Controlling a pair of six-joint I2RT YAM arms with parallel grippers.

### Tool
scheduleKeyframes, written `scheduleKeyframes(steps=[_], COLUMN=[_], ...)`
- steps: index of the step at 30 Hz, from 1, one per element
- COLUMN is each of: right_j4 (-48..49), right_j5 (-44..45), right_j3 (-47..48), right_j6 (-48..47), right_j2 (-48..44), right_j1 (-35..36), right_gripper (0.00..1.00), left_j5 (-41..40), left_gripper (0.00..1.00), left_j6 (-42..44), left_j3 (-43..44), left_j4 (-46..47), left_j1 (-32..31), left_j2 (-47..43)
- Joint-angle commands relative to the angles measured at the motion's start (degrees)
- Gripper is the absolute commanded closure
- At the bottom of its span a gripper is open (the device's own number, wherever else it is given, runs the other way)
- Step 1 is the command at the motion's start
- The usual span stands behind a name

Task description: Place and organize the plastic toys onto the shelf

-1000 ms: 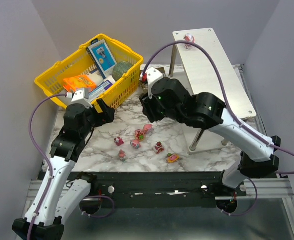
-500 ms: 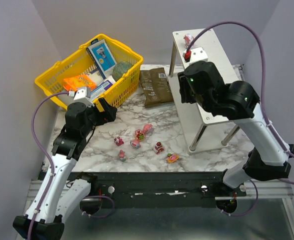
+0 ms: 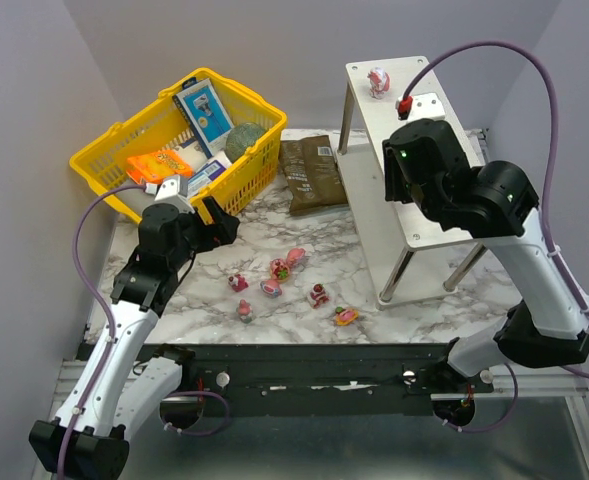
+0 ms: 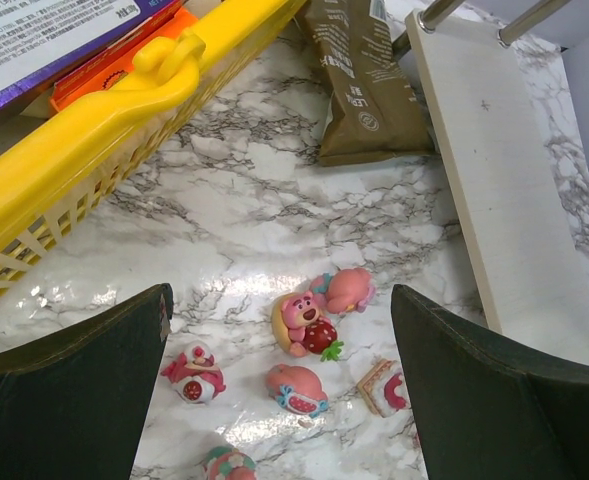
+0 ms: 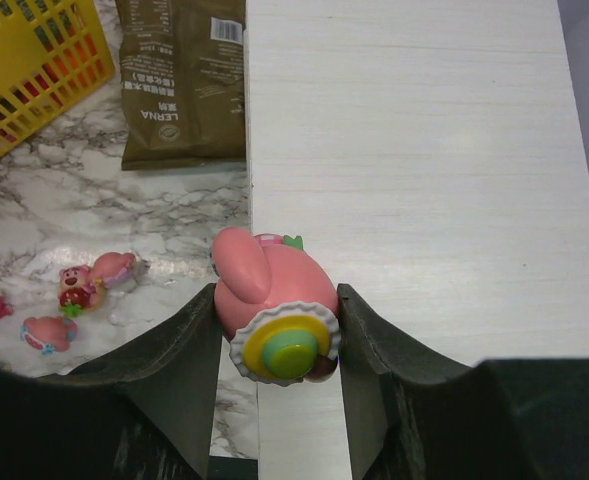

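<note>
Nearest my bases, on the white-and-grey marble tabletop (image 3: 199,305), a handful of small pink and red plastic toys (image 3: 318,295) lay scattered in a loose cluster, most a little apart from the next. One orange-tinged piece sat closest to the table's near edge. My left gripper (image 4: 279,300) hung over that cluster with its jaws spread wide and nothing between them. Through its camera I saw a pink bear figurine with a red strawberry (image 4: 304,325) directly below.

Further out and to the right, my right gripper (image 5: 279,335) was clamped on a round pink plastic figurine with a yellow and green disc (image 5: 274,305). One finger pressed each side of it. I held it over the left edge of the flat white rectangular shelf board on thin metal legs (image 5: 424,150). Whether it touched the board I could not tell.

Beyond that, at the far end of the same board, a lone pink and white toy (image 3: 378,80) stood by itself. Left of the shelf, a brown foil packet (image 3: 309,175) lay flat on the marble. Just beside it, the yellow plastic lattice basket (image 3: 104,160) held boxes and packets.
</note>
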Motion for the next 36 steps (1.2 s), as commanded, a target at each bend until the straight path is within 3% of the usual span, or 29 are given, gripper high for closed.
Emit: scheduleKeyframes(steps=[1,13,17,22,25,36], right_j4=[-10.9,-10.9,-10.8,-10.3,-10.0,-5.4], right_j5=[-1.2,0.4,0.8,0.7,0.8,1.7], right_j3=[-0.5,-3.2,-3.8,-3.9,-4.6,-5.2], right_j6=[1.9,2.6,3.0,3.5,3.5,1.6], right_j2=[0.6,1.8,2.2,2.2,2.0,0.5], right_j1=[-0.8,-3.1,-3.5,-4.0,-4.1,-4.2], right_gripper=[0.99,0.93,0.75,0.62,0.48,0.19], left_j5=[2.8,4.3,4.3,4.5,4.6,4.5], left_gripper=[0.01,0.01,0.01,0.01,0.01,0.01], left_j6=[0.0,1.5,1.6,2.1,2.3,2.7], left_j3=[-0.9,-1.0,-0.3,-0.1,0.3,0.3], left_j4=[2.7,4.0,3.8,4.0,3.8,2.8], left_j1=[-0.3,-0.3,-0.3,-0.3,-0.3,-0.3], left_j2=[0.1,1.3,1.9,2.1,2.2,1.4])
